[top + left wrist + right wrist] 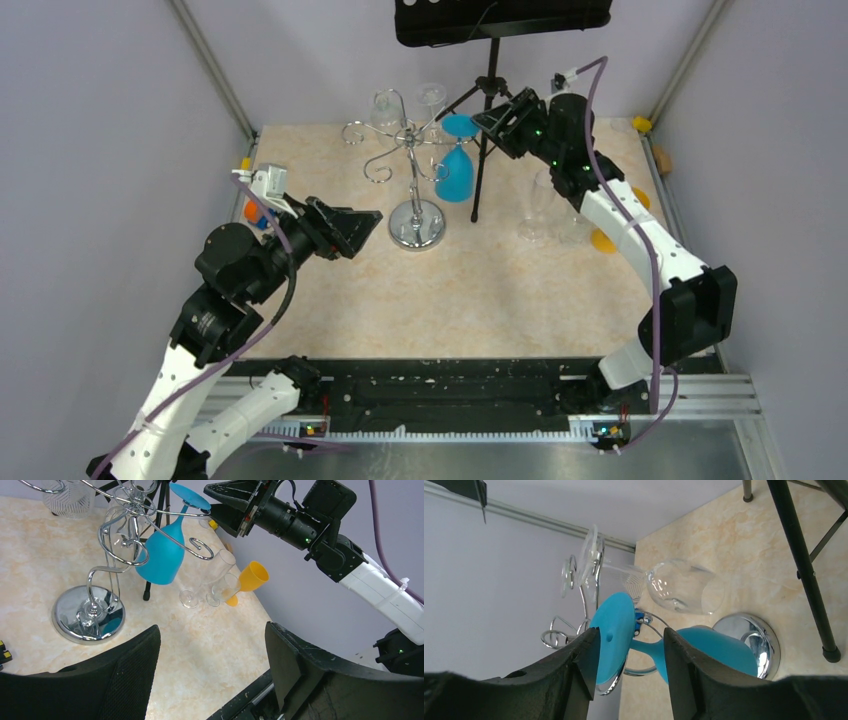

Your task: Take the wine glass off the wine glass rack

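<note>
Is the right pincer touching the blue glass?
Cannot tell. In the right wrist view the blue glass has its foot inside the right pincer, overlapping one finger.

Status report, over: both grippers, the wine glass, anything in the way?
Left gripper open, empty, away from rack. Right gripper open, straddling blue wine glass foot. Glass hangs upside down on rack. Black tripod close beside.

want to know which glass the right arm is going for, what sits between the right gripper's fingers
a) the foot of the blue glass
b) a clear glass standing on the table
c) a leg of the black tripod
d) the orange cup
A: in the right wrist view the right gripper has its fingers on either side of the round foot of the blue wine glass, which hangs upside down on the wine glass rack.
</note>
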Motion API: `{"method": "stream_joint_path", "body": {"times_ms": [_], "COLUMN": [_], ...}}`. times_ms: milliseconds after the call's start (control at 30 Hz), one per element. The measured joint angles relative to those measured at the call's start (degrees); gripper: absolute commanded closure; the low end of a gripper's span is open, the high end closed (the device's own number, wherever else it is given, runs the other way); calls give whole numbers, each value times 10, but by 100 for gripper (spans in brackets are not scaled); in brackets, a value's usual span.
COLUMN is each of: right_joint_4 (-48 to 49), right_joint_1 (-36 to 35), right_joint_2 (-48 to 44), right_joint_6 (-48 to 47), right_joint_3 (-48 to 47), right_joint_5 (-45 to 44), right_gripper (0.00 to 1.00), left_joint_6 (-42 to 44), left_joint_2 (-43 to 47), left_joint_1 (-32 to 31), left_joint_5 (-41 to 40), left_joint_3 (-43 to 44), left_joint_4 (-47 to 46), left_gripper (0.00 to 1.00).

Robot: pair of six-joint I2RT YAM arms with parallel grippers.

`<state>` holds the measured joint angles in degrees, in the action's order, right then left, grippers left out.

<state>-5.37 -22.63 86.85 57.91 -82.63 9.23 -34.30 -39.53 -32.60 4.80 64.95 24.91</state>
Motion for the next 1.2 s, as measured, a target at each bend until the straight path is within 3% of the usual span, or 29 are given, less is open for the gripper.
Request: {"method": "stream_joint_path", "body": {"times_ms": [200,367,800,1200], "right_joint_4": [3,15,14,26], "right_joint_1": [0,0,-3,-6], "right_joint_2": [24,35,29,8], "right_joint_6": [0,4,-30,24], "right_joint_3": [-1,-8,-30,-16], "right_joint_5": [34,55,32,23], "right_gripper": [51,74,100,100], "left_joint_6": [0,0,0,0], "left_joint_2": [0,0,0,0], "left_joint_1": [0,0,0,0], "left_joint_5": [-1,-2,-2,-2], "left_joint_3": [0,0,0,0], "left_joint_4": [0,0,0,0], "left_gripper": [20,20,20,20]}}
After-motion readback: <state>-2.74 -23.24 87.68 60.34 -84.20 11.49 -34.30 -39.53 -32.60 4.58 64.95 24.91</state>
